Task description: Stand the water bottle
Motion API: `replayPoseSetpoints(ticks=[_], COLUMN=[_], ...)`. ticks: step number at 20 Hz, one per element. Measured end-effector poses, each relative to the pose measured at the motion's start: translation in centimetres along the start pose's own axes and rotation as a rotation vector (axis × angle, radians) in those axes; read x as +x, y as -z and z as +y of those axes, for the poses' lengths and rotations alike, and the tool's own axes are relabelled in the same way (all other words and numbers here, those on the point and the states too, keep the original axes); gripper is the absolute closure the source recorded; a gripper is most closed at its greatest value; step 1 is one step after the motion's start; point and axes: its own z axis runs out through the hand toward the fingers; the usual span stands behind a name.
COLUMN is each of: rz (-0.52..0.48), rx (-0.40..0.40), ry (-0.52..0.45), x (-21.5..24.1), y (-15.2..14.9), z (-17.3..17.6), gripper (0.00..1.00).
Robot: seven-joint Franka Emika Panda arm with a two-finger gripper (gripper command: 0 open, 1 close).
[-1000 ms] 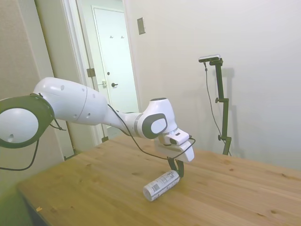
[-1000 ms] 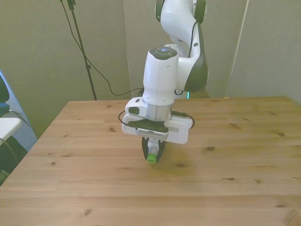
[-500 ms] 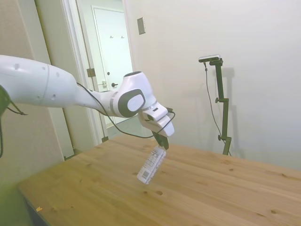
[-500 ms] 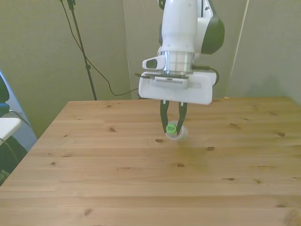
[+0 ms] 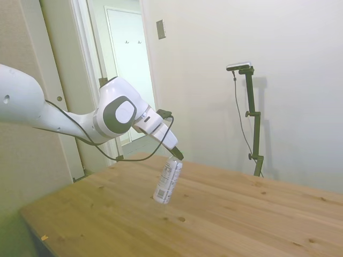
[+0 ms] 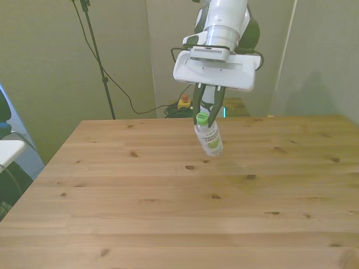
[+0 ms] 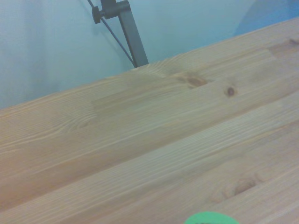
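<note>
Bottle [image 5: 168, 180] in the side view: off the table [image 5: 257, 214] now, hanging from the gripper [image 5: 176, 156] by its cap end, base lowest and well clear of the wood. Lying flat on the boards a second ago; swinging at a steep slant half a second ago; nearer to upright now, though leaning yet, base tipped toward the picture's left. Carried up and toward the far left of the table. Gripper clenched on the bottle at the neck, fingers dark and small against the wall, hard to read finely from here.

Front view: bottle [image 6: 208, 135] held high over the far middle of the table [image 6: 112, 213], green cap [image 6: 202, 117] up between the dark fingers [image 6: 198, 101], body hanging below and slanting toward the front view's right. Shadow on the boards under it, apart from the base, so no contact with the wood. Higher and farther back than half a second ago.

Wrist view: only a sliver of the cap [image 7: 210, 218] at the picture's edge, with bare planks [image 7: 140, 140] beyond; nothing of the body.

Meaning for the task: lift done and most of the turn to upright done, by this reading. Left to do, probably: squaring the last of the lean, lowering until the base sits flat, then letting go. Risk of toppling if set down while tilted.
</note>
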Motion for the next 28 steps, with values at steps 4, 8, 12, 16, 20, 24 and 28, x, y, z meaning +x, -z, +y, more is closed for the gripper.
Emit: replayPoseSetpoints(ticks=[4, 8, 12, 16, 20, 24, 28], rz=[0.115, 0.252, 0.388, 0.485, 0.493, 0.495, 0.496], rx=[0.050, 0.078, 0.129, 0.145, 0.124, 0.120, 0.116], ry=[-0.046, -0.126, -0.186, -0.230, -0.259, -0.251, -0.233], x=[0.6, 2.8, 4.0, 1.9, -0.4, -0.4, -0.8], y=[-0.8, -2.9, -4.3, -7.9, -12.1, -12.4, -12.3], z=[-0.2, -1.0, -3.6, -4.7, -4.0, -4.1, -4.3], gripper=[1.00, 1.00, 1.00, 1.00, 1.00, 0.00, 0.00])
